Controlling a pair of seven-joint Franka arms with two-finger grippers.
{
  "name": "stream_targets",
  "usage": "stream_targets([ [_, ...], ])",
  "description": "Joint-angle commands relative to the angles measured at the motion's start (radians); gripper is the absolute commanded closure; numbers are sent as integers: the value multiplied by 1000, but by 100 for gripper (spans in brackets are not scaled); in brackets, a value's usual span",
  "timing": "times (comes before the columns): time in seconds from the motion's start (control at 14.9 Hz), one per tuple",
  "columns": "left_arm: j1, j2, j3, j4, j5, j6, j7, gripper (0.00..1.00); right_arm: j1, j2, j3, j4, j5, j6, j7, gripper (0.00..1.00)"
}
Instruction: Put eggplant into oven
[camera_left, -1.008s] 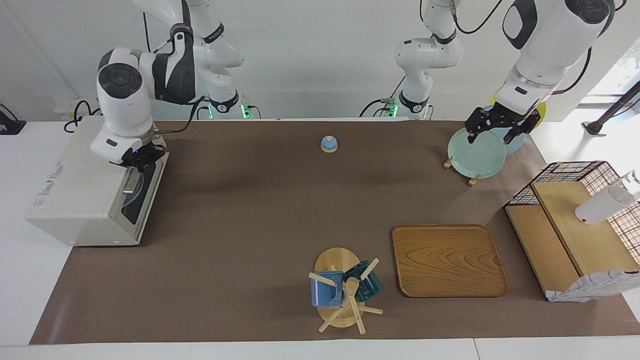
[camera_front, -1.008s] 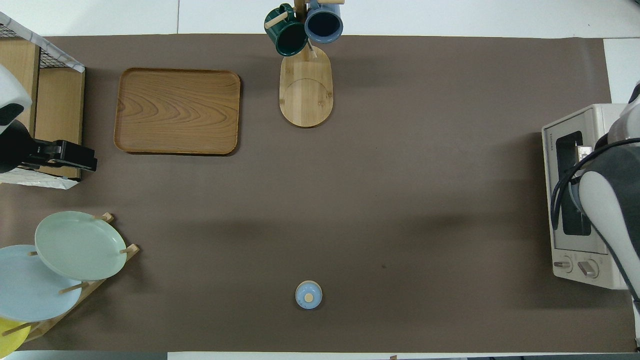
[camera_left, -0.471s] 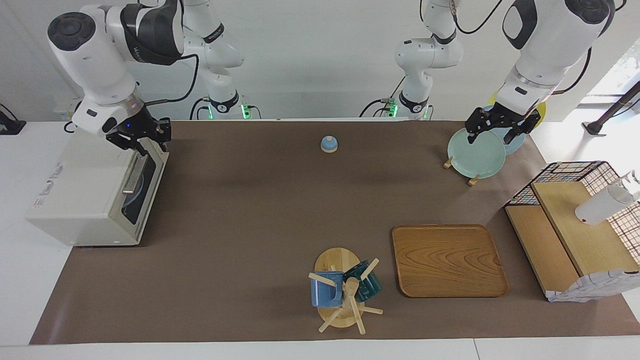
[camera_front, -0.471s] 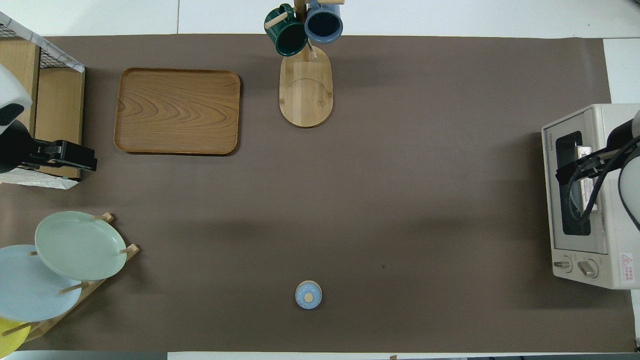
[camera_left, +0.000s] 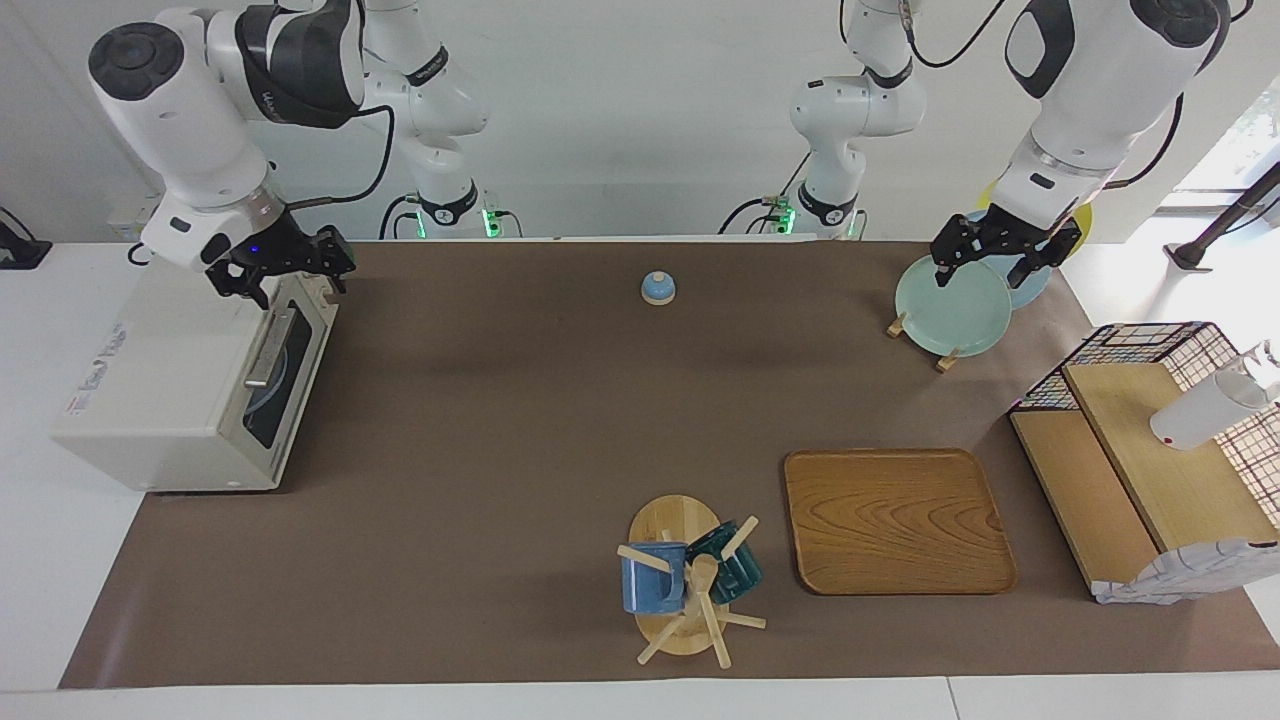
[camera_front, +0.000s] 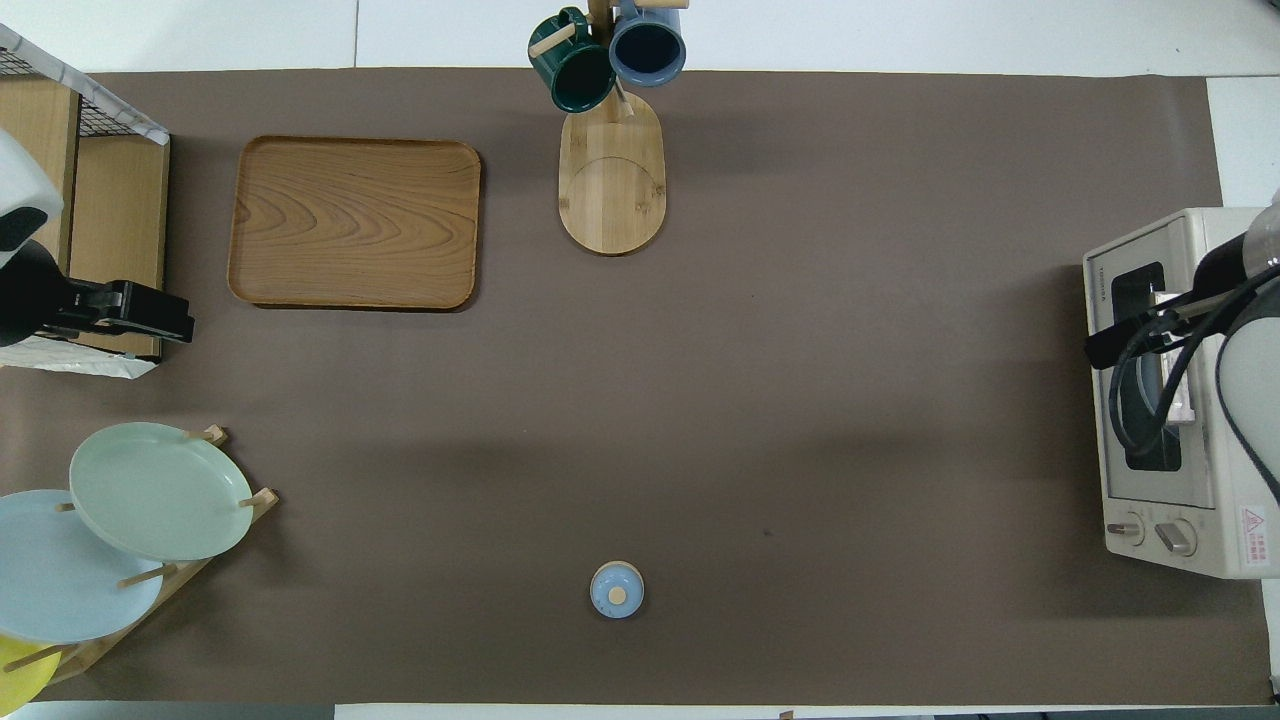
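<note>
Nearest the robots you have the small blue bell (camera_left: 657, 288) sitting alone on the brown mat (camera_left: 560, 420), about midway between the two arm bases. At the left arm's end of the table your left gripper (camera_left: 993, 256) hangs between the wooden plate rack (camera_left: 945, 356) and the wooden tray; its jaws stand apart with nothing between them, and this arm waits. At the right arm's end, your right gripper (camera_left: 280, 270) is raised over the upper front edge of the oven (camera_left: 170, 385); its fingers are spread wide and carry nothing. The oven's dark glass door (camera_left: 285, 365) is shut, its metal bar handle (camera_left: 266, 350) lying free of the gripper. You cannot see the eggplant anywhere on the mat or in either gripper, and the dark glass does not let you tell whether it lies inside. Farther from the robots lie the wooden tray (camera_left: 898, 520) and, beside it, the mug stand (camera_left: 678, 580) with its blue and green mugs.
</note>
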Motion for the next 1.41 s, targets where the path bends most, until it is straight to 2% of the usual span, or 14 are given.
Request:
stream_targets([
  [0.0, 8, -18, -5, -17, 20, 1, 7, 0, 76, 12, -84, 48, 24, -40, 53, 0],
  [0.2, 8, -18, -5, -17, 20, 1, 7, 0, 84, -3, -108, 39, 49, -31, 69, 0],
  [0.61, 8, -18, -5, -17, 20, 1, 7, 0, 73, 15, -133, 57, 98, -49, 139, 0],
  [1.34, 8, -18, -5, -17, 20, 1, 7, 0, 56, -17, -122, 52, 92, -45, 135, 0],
])
